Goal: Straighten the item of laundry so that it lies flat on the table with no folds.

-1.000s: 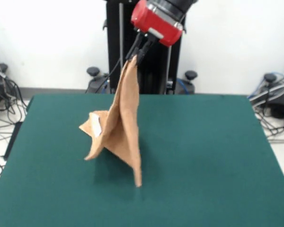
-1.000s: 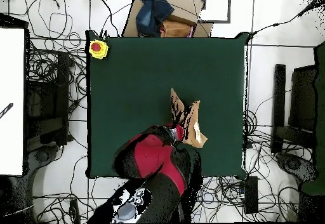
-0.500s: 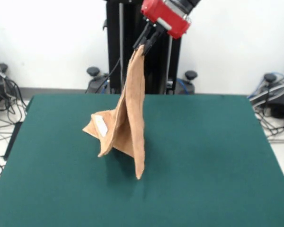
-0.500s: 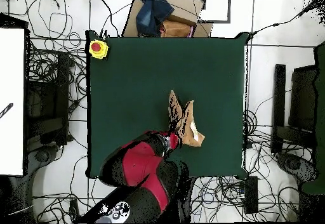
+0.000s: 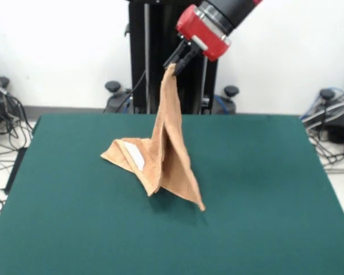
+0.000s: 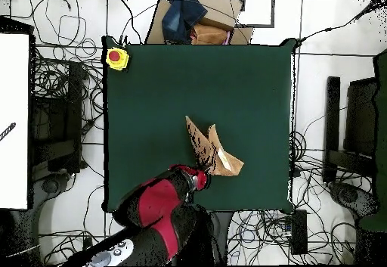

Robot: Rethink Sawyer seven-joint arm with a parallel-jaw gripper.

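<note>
The towel (image 5: 163, 152) hangs as a tall tent from one pinched corner, its lower part resting on the table (image 5: 264, 189) a little toward 9 o'clock of the table's centre in the front view. Against the frames from a second and half a second back, the lower hem has swung out: the tip that dangled straight down now trails toward 5 o'clock and touches the felt, while the flap carrying the white tag (image 5: 133, 154) has shifted a little toward 3 o'clock. The base is wider, so more cloth now bears on the table (a drag-out looks to be in progress). Folds remain, at least two overlapping panels; the task is judged well short of done.

The gripper (image 5: 173, 63) is closed on the towel's top corner, with cloth visible between the black fingers. The red wrist sits high, at roughly 12 to 1 o'clock above the towel, tilted so that the fingers point down toward 7 o'clock. Overhead, the arm (image 6: 155, 207) reaches in from 7 o'clock, the gripper (image 6: 198, 178) meeting the towel (image 6: 215, 154) at its near edge.
</note>
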